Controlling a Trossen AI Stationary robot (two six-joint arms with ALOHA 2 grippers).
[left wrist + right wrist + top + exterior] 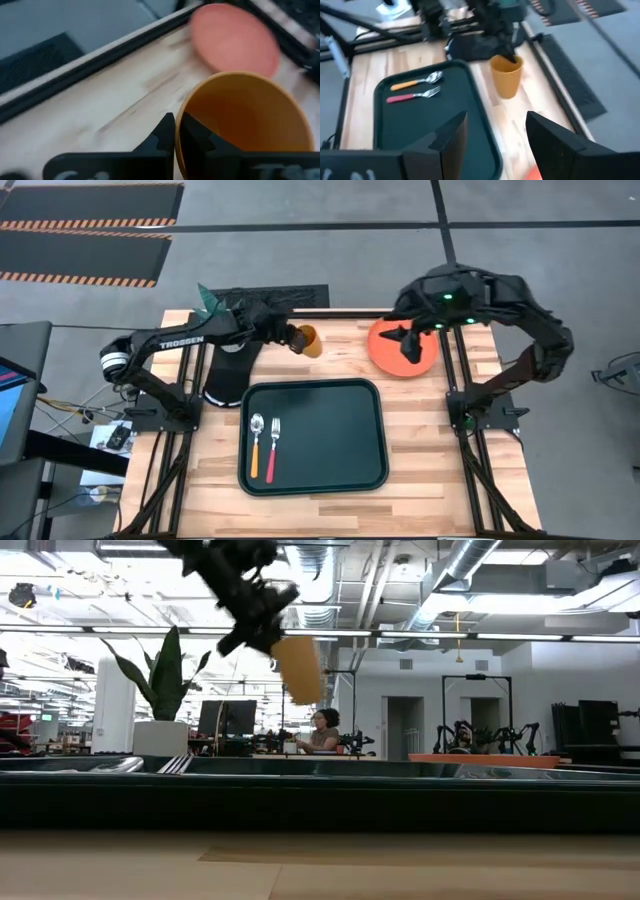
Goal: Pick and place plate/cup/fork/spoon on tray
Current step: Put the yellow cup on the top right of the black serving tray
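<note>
While the left gripper (297, 336) pinches the small orange plastic cup (309, 339) by its rim, airborne at the dark green rectangular tray's (313, 434) 12 o'clock, the cup's axis tilts, mouth toward the gripper. Right gripper (407, 338) hovers over the orange-red round plate (401, 349), jaws wide apart, empty. Orange-handled spoon (255, 446) and red-handled fork (273, 448) lie parallel on the tray at 9 o'clock, heads pointing 12.

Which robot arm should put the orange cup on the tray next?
Left. The left gripper already grips the cup by its rim, lifted near the tray. The right gripper hangs open above the plate.
</note>
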